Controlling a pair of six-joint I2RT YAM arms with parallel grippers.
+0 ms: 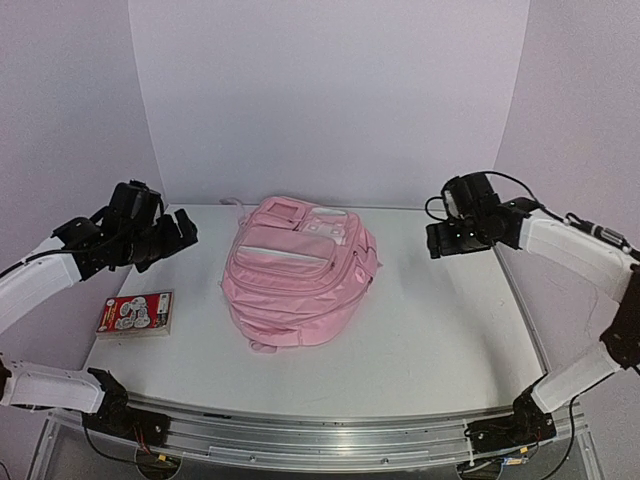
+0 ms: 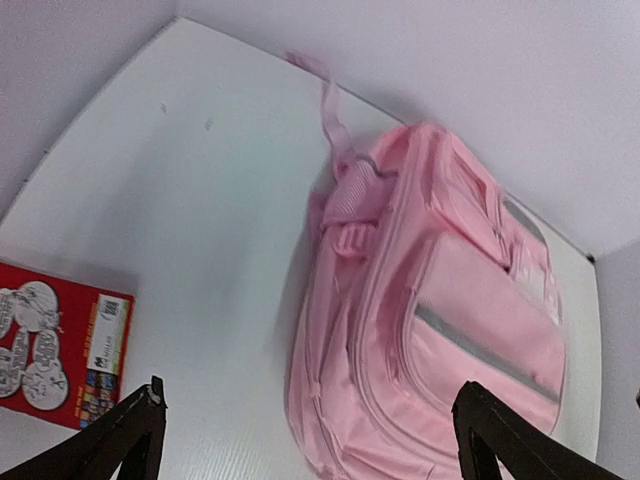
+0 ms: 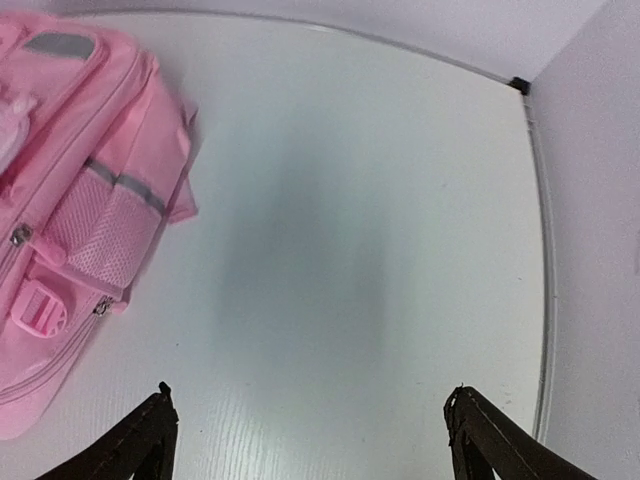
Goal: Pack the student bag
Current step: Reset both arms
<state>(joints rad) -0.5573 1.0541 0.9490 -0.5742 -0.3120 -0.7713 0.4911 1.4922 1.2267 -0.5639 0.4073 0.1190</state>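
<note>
Packing seems unstarted: student bag [image 1: 300,270] lies closed on tabletop [image 1: 430,330], red packet [image 1: 136,313] waits left of it, left fingers [image 2: 125,440] and right fingers [image 3: 145,450] apart.

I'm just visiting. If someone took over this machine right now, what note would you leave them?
Left gripper: open, empty, raised left of the pink student bag.
Right gripper: open, empty, raised right of it.
Bag lies in the middle of the table, seemingly closed; contents unseen.
Red packet lies left of the bag, not yet packed.
Left: get that packet in.
</note>
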